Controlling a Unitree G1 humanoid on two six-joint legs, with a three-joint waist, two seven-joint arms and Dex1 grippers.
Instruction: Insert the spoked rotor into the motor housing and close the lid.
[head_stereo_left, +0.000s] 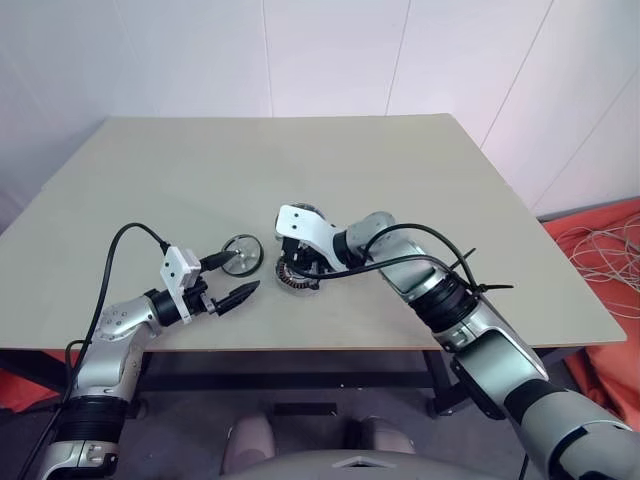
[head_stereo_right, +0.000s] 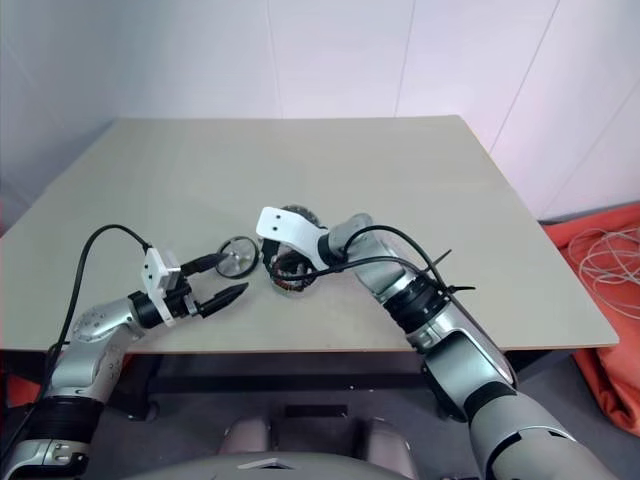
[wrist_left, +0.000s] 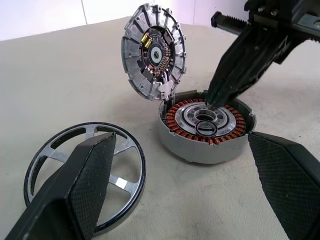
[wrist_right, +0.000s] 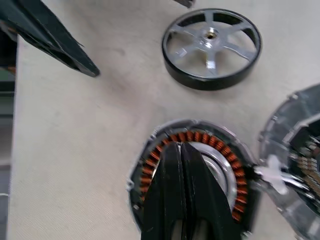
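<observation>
Silver-spoked, black-rimmed rotor (wrist_right: 211, 49); coppery-wound grey housing (wrist_left: 206, 126); beige table (head_stereo_left: 300, 170).

No readable text, label or number appears anywhere.

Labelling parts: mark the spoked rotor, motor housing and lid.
spoked rotor (wrist_right: 211, 34): right wrist view, on its centre hub.
motor housing (wrist_left: 176, 119): left wrist view, on the coppery windings.
lid (wrist_left: 153, 51): left wrist view, on its raised inner face.
</observation>
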